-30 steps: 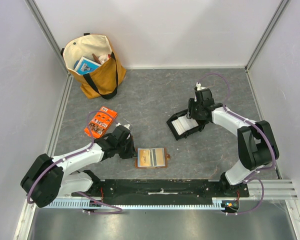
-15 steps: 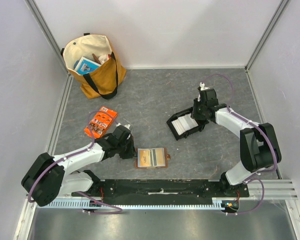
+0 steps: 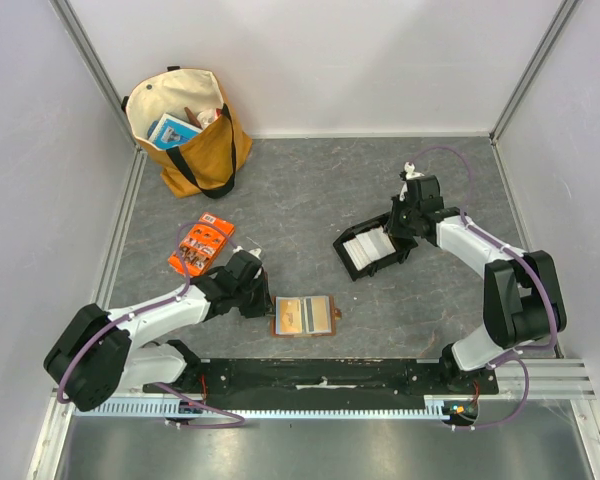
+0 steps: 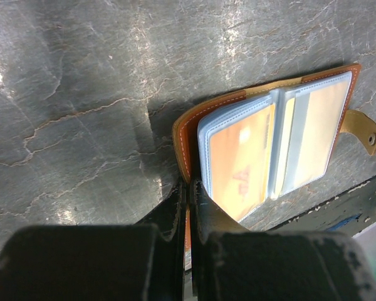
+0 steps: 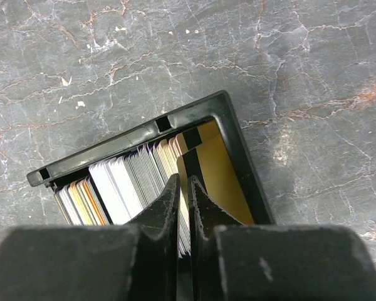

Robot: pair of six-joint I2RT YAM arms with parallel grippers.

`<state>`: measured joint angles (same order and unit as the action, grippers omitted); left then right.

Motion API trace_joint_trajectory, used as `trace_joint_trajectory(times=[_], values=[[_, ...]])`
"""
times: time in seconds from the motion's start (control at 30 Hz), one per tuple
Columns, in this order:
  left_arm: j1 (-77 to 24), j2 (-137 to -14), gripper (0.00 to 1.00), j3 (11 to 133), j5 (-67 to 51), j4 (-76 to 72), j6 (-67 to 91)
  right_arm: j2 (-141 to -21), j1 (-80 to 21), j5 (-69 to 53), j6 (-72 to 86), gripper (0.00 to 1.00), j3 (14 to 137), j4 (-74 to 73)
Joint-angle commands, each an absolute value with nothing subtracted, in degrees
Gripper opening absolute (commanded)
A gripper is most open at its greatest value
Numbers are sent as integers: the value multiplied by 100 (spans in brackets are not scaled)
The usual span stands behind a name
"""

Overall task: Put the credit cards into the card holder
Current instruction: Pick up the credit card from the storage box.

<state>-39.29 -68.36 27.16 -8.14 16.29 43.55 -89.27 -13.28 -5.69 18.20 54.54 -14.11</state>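
The card holder [image 3: 304,315] lies open near the table's front, a tan leather wallet with clear sleeves [image 4: 301,138] and an orange card inside. My left gripper [image 3: 264,304] [image 4: 189,188] is shut on the left edge of its leather cover. The credit cards [image 3: 372,246] [image 5: 128,182] stand packed on edge in a black tray [image 3: 352,264] [image 5: 131,139], white, grey and some orange. My right gripper [image 3: 393,233] [image 5: 183,183] reaches down into the stack, its jaws pinched on a few cards beside a gold card with a black stripe [image 5: 222,175].
An orange printed packet [image 3: 200,247] lies behind the left arm. A yellow tote bag [image 3: 185,130] stands in the back left corner. White walls close in three sides. A black rail [image 3: 320,375] runs along the front edge.
My right gripper has closed from half open onto cards in the tray, and its wrist has shifted slightly right. The left arm and card holder stay still.
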Motion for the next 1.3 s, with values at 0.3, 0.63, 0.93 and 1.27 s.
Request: trace_joint_trajectory(times=[0.3,0.63,0.93,1.27], values=[[-3929,-6838,2,2839,-932,1503,4342,-8727,-1239,-98,1661,5,5607,-1704],[-3929,-6908,2,2848,-967,1433,4315,-8833,-1388,826,1292,12,5871,-2215],[-3937,-6943,2,2821,-984,1406,4298,-9141,-1854,1723,1204,17,6073,-2742],[-3929,-6917,2,2795,-993,1397,4298,-9158,-1978,1767,1143,10,6100,-2874]])
